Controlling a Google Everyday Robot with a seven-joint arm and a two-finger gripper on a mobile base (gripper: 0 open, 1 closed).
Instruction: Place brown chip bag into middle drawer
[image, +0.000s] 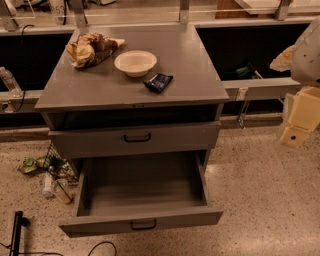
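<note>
One brown chip bag, crumpled, lies on the tabletop at the upper left of the frame, close to the back left corner. Its long axis runs from lower left up toward the right, with a tan corner pointing right. Nothing rests on it and nothing grips it.

A white bowl sits just beside the bag to the right, with a narrow gap between them. A small black-and-blue packet lies lower and further right, near the bowl; whether it touches the rim I cannot tell.

Under the tabletop there is a dark open slot, then a shut drawer front with a black handle. Below that, at lower centre of the frame, the middle drawer is pulled well out, and its grey tray shows nothing inside.

The pincer is at the upper right edge of the frame, beyond the cabinet's right side and well apart from the bag. It is released. It plainly does not have the bag.

Key relation: the bag lies to the left of the pincer across the whole tabletop, with the bowl and packet roughly between them.

Judgement: the reach must travel left and pass above the bowl, then close across the bag's short width. After that the bag has to come down to the drawer at lower centre. Soft foil is likely to crush or slip.
</note>
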